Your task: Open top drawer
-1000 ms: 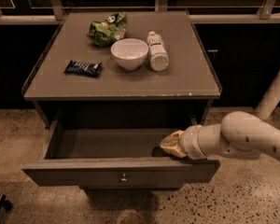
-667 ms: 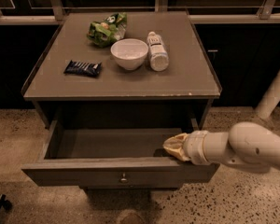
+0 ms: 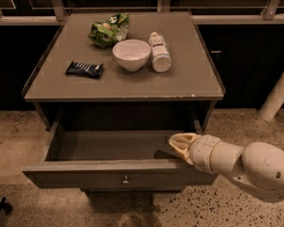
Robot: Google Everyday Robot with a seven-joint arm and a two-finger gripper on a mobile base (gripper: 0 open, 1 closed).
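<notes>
On the flat grey-brown table (image 3: 194,82) lie a crumpled green snack bag (image 3: 109,30) at the back, a round white bowl (image 3: 131,54) near it, a white plastic bottle (image 3: 159,52) just right of the bowl and a dark blue wrapped bar (image 3: 84,69) to the left, all well apart from the end effector (image 3: 180,143) low in front.

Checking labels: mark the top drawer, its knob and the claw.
top drawer (image 3: 75,174), camera view, front panel left of the knob.
knob (image 3: 126,179), camera view, its round metal head.
claw (image 3: 179,144), camera view, its pale tip, at the open drawer's right front edge.
</notes>
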